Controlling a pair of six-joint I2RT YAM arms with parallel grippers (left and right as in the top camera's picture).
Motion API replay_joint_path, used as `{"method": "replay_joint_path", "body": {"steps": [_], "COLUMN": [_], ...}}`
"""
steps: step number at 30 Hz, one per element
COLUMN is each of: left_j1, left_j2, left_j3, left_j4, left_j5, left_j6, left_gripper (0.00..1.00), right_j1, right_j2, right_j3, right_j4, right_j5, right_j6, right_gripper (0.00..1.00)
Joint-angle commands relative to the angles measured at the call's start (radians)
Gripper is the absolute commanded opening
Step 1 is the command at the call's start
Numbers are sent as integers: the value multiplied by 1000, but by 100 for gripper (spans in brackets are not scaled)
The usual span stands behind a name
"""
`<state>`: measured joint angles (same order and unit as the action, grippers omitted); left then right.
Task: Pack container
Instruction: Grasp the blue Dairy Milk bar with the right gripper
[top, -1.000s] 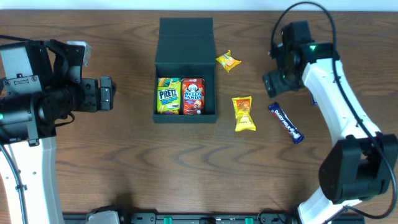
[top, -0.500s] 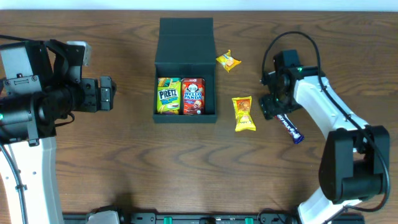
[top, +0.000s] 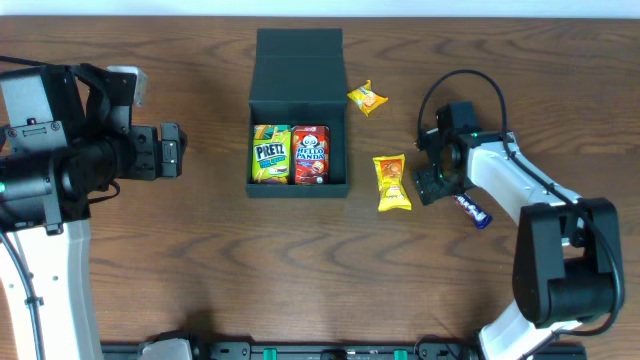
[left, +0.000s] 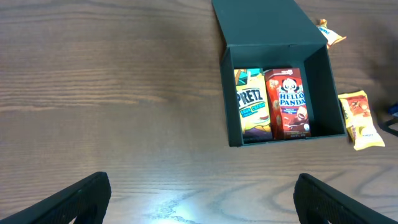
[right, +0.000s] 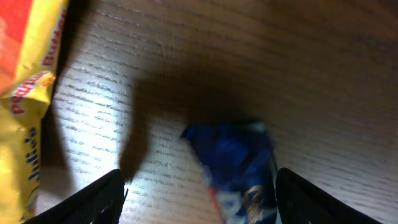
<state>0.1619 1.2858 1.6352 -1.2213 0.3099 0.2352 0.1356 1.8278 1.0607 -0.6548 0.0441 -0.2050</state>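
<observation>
The dark container (top: 298, 75) stands open at the table's middle, flap lid laid back; it also shows in the left wrist view (left: 273, 37). Inside are a Pretz box (top: 270, 154) and a Hello Panda box (top: 311, 154). My right gripper (top: 436, 184) is open, low over the end of a blue candy bar (top: 472, 211); in the right wrist view the bar (right: 239, 165) lies between the fingers (right: 199, 199). A yellow snack packet (top: 392, 183) lies just left of it. My left gripper (top: 172, 150) is open and empty, far left of the container.
A small yellow-orange packet (top: 367, 98) lies right of the container's lid. The yellow packet's edge (right: 25, 99) shows at the left in the right wrist view. Bare wood table (top: 200, 260) surrounds everything.
My right arm has come down and toward the front-left, from above the table to low over the blue candy bar's end. The left arm has not moved.
</observation>
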Motion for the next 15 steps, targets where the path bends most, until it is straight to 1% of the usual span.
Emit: {"method": "replay_joint_path", "body": {"steps": [1, 2, 4, 8, 9, 11, 13, 15], "left_j1": [2, 2, 2, 2, 2, 2, 2, 2], "left_j2": [-3, -3, -3, -3, -3, -3, -3, -3], "left_j3": [15, 15, 15, 15, 15, 15, 15, 15], "left_j4": [3, 3, 3, 3, 3, 3, 3, 3], "left_j5": [-6, -6, -6, -6, -6, -6, -6, -6], "left_j6": [-7, -7, -7, -7, -7, -7, -7, -7], "left_gripper": [95, 95, 95, 95, 95, 95, 95, 95], "right_j1": [-5, -5, -6, -6, -6, -6, -6, -6], "right_j2": [-8, -8, -8, -8, -8, -8, -8, -8], "right_j3": [-35, -42, -51, -59, -59, -59, -59, -59], "right_j4": [25, 32, 43, 58, 61, 65, 66, 69], "right_j5": [-6, -6, -3, 1, 1, 2, 3, 4], "right_j6": [-14, -13, -13, -13, -13, -13, -13, -13], "right_gripper": [76, 76, 70, 49, 45, 41, 36, 26]}}
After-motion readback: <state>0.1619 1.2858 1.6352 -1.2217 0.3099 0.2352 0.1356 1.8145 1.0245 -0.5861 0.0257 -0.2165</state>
